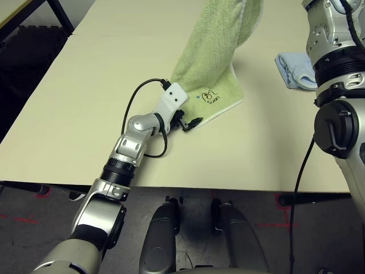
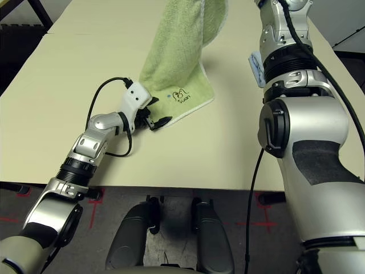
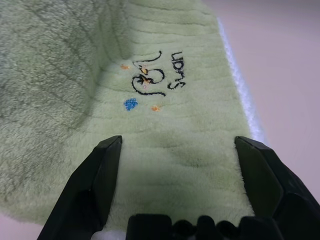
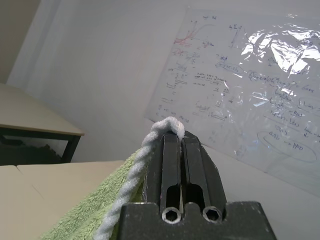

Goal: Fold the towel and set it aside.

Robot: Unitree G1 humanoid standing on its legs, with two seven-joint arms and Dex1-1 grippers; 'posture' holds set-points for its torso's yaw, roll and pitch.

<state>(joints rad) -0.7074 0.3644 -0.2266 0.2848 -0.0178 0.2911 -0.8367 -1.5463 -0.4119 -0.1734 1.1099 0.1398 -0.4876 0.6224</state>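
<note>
Left eye view is showing the towel [image 1: 208, 57] hanging from the raised right gripper [image 4: 180, 145], clamped on its white edge, its lower corner lying on the tabletop [image 1: 85, 103] between the spread-apart left gripper [image 3: 177, 172] fingers.

left arm [image 1: 122, 154] stretched low and forward, its left gripper [image 3: 177, 187] with jaws spread wide, right arm [image 2: 296, 114] raised high, right gripper [image 4: 181, 150] jaws clamped tight together

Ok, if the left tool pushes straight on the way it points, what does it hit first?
The towel: its lower end lies flat on the table, between the left tool's open fingers, probably before the Swan embroidery.
</note>
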